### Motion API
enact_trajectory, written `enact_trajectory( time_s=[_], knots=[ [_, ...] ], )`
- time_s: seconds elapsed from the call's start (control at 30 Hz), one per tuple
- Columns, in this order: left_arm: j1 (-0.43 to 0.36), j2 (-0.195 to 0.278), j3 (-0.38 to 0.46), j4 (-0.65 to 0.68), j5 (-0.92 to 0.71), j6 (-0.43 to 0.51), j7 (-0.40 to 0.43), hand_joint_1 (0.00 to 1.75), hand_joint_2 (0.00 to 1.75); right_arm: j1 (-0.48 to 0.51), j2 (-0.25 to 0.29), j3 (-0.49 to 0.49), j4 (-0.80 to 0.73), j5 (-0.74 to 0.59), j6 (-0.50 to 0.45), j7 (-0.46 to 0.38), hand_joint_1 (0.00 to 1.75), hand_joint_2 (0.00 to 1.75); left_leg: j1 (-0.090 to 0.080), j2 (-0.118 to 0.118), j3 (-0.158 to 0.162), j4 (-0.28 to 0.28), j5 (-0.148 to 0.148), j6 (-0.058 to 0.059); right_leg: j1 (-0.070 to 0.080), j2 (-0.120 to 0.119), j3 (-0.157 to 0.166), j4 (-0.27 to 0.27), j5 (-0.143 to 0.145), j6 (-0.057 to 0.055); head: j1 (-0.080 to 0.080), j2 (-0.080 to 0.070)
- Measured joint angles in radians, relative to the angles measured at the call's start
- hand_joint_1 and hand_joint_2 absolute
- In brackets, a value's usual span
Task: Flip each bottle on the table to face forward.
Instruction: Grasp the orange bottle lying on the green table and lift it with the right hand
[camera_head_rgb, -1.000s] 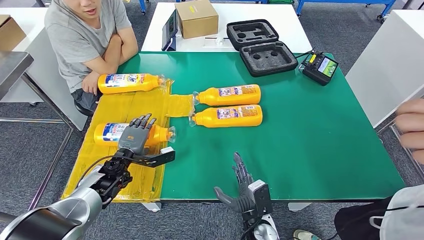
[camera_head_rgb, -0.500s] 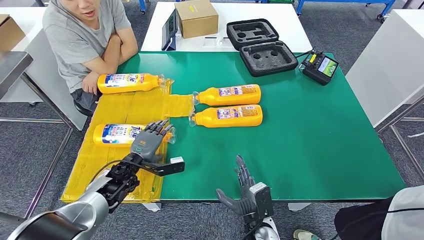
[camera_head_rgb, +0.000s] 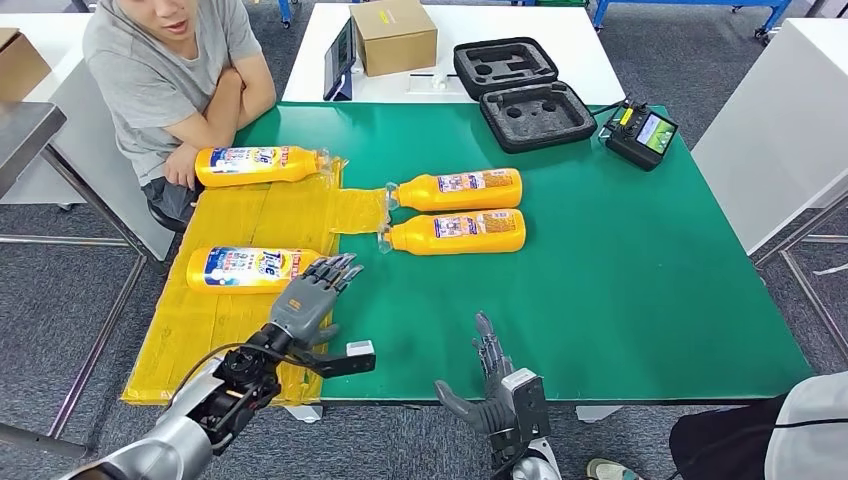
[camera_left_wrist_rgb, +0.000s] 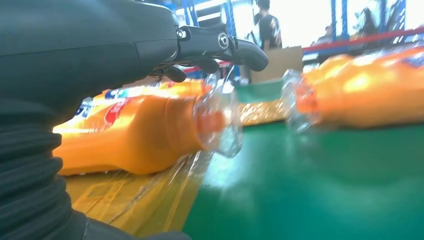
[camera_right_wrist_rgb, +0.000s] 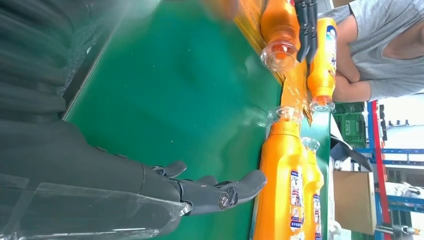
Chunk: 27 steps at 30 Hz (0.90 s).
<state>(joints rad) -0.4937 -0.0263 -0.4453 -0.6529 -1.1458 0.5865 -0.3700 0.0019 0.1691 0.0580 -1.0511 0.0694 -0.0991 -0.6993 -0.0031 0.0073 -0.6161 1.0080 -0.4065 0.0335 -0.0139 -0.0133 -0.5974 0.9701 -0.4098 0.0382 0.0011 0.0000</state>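
Pulling back toward the table (camera_head_rgb: 620, 300) edge, the left hand (camera_head_rgb: 303, 300) with spread, empty fingers is leaving the near bottle (camera_head_rgb: 252, 269) lying front-label-up on the yellow sheet (camera_head_rgb: 215, 330), while two bottles (camera_head_rgb: 455, 210) at centre are seemingly waiting unflipped.

Four orange plastic bottles with clear caps lie on their sides on the green table: one at the far left (camera_head_rgb: 258, 165), one at the near left (camera_head_rgb: 255, 269), and two side by side in the middle (camera_head_rgb: 457, 190) (camera_head_rgb: 455, 232). There is one yellow plastic sheet (camera_head_rgb: 235, 215), two brown cardboard boxes (camera_head_rgb: 393, 35), one open black foam-lined case (camera_head_rgb: 522, 92), and one black handheld controller (camera_head_rgb: 640, 134), possibly with a screen.
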Motion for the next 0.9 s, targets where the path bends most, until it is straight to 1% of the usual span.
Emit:
enact_trajectory(
  time_s=[0.2,0.3,0.53,0.6,0.67,0.73,0.8,0.87,0.9],
  knots=[
    [0.08,0.006,-0.03,-0.151,0.029,0.091,0.0,0.0,1.75,0.004,0.001,-0.002,-0.005,0.005,-0.008,0.0,0.0,1.75,0.0,0.0,-0.001,0.0,0.0,0.0,0.0,0.0,-0.002,0.0,0.0,0.0,0.0,0.0],
    [0.109,0.006,-0.041,-0.211,0.049,0.107,-0.012,0.0,1.75,0.006,0.002,-0.002,-0.006,0.01,-0.009,0.0,0.0,1.75,0.0,0.0,-0.001,0.0,-0.001,-0.001,0.0,0.0,-0.002,0.0,0.0,0.0,0.0,0.0],
    [0.183,-0.001,-0.045,-0.351,0.115,0.114,-0.083,0.0,1.75,0.013,0.003,-0.002,-0.016,0.02,-0.033,0.0,0.0,1.75,0.0,0.0,-0.002,0.0,-0.001,-0.001,0.0,0.0,-0.002,0.0,0.0,0.0,0.0,0.0],
    [0.209,-0.008,-0.044,-0.385,0.168,0.112,-0.113,0.0,1.75,0.018,0.003,-0.002,-0.027,0.022,-0.062,0.0,0.0,0.87,0.0,0.0,-0.002,0.0,-0.001,-0.001,0.0,0.0,-0.002,0.0,0.0,0.0,0.0,0.0],
    [0.238,-0.017,-0.044,-0.419,0.263,0.097,-0.146,0.0,1.75,0.028,0.005,-0.003,-0.051,0.02,-0.104,0.0,0.0,0.0,0.0,0.0,-0.002,0.0,-0.001,-0.001,0.0,0.0,-0.002,0.0,0.0,0.0,0.0,0.0],
    [0.267,-0.024,-0.044,-0.456,0.396,0.057,-0.185,0.0,1.75,0.043,0.009,-0.004,-0.092,0.007,-0.136,0.0,0.0,0.0,0.0,0.0,-0.002,0.0,-0.001,-0.001,0.0,0.0,-0.003,0.0,0.0,0.0,0.0,0.0],
    [0.294,-0.033,-0.042,-0.488,0.53,0.014,-0.225,0.0,1.75,0.062,0.013,-0.003,-0.148,-0.005,-0.148,0.0,0.0,0.0,0.0,0.0,-0.003,0.0,-0.001,-0.001,0.0,0.0,-0.004,0.0,0.0,0.0,0.0,0.0],
    [0.315,-0.042,-0.038,-0.513,0.615,-0.009,-0.252,0.0,1.75,0.08,0.016,0.004,-0.207,-0.008,-0.159,-0.001,0.0,0.0,0.0,0.0,-0.004,0.0,-0.001,-0.001,0.0,0.0,-0.004,0.0,0.0,0.0,0.0,0.0],
    [0.322,-0.046,-0.035,-0.522,0.638,-0.016,-0.26,0.0,1.75,0.087,0.017,0.008,-0.232,-0.008,-0.166,-0.001,0.0,0.44,0.0,0.0,-0.004,0.0,-0.001,-0.001,0.0,0.0,-0.004,0.0,0.0,0.0,0.0,0.0]
  ],
)
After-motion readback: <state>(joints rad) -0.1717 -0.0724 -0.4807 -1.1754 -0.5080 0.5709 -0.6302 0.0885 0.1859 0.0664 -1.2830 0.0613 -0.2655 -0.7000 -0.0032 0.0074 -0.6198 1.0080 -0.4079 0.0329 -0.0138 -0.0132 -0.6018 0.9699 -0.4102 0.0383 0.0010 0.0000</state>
